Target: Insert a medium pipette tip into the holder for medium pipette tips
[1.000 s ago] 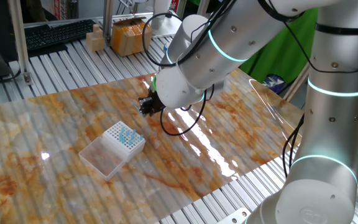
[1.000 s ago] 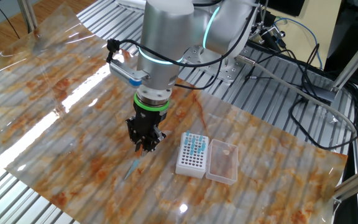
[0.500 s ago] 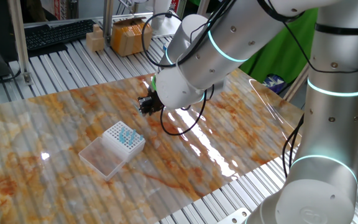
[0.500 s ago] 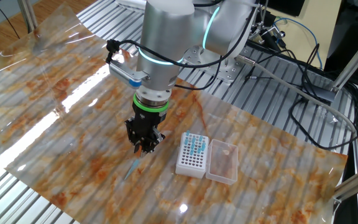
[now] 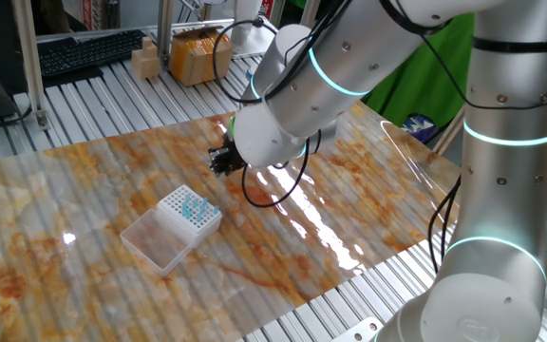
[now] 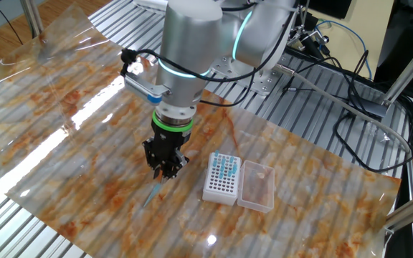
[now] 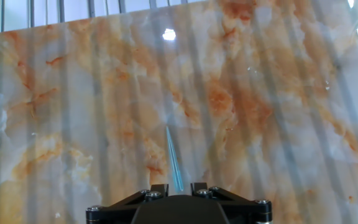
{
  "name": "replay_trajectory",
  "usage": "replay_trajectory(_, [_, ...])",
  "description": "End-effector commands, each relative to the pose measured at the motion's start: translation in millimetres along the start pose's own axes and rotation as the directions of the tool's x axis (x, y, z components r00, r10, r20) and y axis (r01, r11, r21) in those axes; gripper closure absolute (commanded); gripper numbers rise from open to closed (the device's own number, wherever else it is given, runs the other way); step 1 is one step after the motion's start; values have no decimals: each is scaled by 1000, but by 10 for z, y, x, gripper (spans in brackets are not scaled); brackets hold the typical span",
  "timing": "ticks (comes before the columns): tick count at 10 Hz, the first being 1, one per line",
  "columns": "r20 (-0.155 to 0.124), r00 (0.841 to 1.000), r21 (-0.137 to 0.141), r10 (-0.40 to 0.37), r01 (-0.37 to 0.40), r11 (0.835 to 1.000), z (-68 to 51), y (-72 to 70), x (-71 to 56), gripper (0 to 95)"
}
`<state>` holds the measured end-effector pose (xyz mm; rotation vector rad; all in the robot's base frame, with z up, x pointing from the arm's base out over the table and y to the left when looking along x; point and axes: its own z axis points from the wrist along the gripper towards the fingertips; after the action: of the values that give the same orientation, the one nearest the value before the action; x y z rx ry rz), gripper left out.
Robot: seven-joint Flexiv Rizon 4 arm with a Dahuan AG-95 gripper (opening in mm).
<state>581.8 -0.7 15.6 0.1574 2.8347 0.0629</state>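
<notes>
In one fixed view, the silver arm (image 5: 349,66) reaches down over the marbled orange-and-white table (image 5: 84,190), and its dark gripper (image 5: 222,160) hangs above the surface, up and to the right of the holder for medium pipette tips (image 5: 189,214). The holder sits on the table with a patch of light-blue tips in its white gridded top, and its clear lid (image 5: 156,240) lies open, flat beside it. From here the fingers are too small and dark to tell how they stand.

In the other fixed view, the gripper (image 6: 165,166) points straight down, to the left of the holder (image 6: 221,178) and apart from it. The medium pipette tip (image 6: 156,190) lies on the table below the fingertips as a thin pale-blue sliver. The clear lid (image 6: 257,185) lies on the holder's right side.

In the hand view, the two black fingers (image 7: 159,189) show at the bottom edge, drawn close together with a small gap between them, the tip (image 7: 173,160) lying on the table. The tip runs up and slightly left from the fingers, narrowing to a point on bare marbled table (image 7: 278,99)
</notes>
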Motion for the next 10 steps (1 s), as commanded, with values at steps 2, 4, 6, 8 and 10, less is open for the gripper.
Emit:
replay_trajectory(2, [7, 1000, 0, -5, 5, 1000, 28, 1, -11, 760])
replay_trajectory(4, [16, 1000, -1, -8, 8, 1000, 53, 1, -15, 760])
replay_trajectory(6, [24, 1000, -2, -11, 11, 1000, 59, 0, -13, 760])
replay_trajectory(8, [26, 999, -1, -24, 24, 1000, 59, 0, -13, 760])
replay_trajectory(10, [27, 999, -1, -34, 34, 999, 61, 0, -15, 760])
